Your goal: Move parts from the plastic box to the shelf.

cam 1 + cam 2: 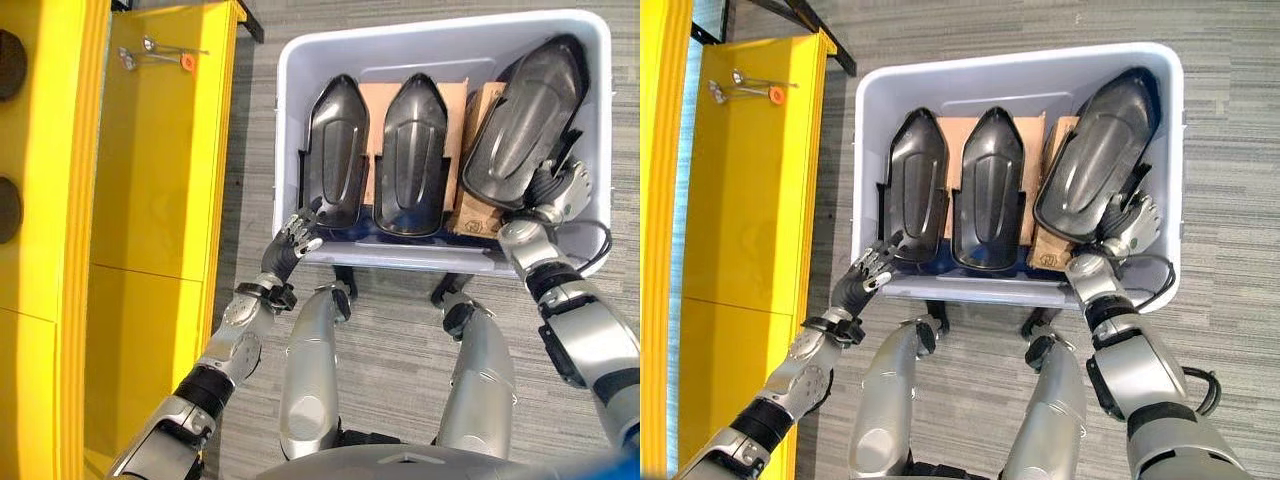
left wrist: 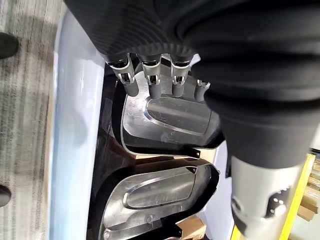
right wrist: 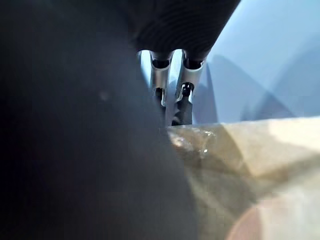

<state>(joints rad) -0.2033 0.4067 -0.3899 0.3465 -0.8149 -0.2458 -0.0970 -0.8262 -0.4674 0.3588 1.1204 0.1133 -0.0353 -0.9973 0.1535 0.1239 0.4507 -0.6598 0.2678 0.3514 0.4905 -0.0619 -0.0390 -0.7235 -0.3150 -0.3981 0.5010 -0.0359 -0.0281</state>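
Right hand (image 1: 562, 190) under tilted black part (image 1: 525, 120), inside plastic box (image 1: 290, 120).

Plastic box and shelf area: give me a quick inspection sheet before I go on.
Surface: grey floor.
Job's things: plastic box holds three black parts; right part tilted over cardboard.
Clutter: small metal tools on yellow shelf.
Hands: left hand at left part's near end, fingers relaxed; right hand under the tilted part, grip unclear.
Cables: black cable loops beside right wrist.
Surroundings: yellow shelf left of the box.
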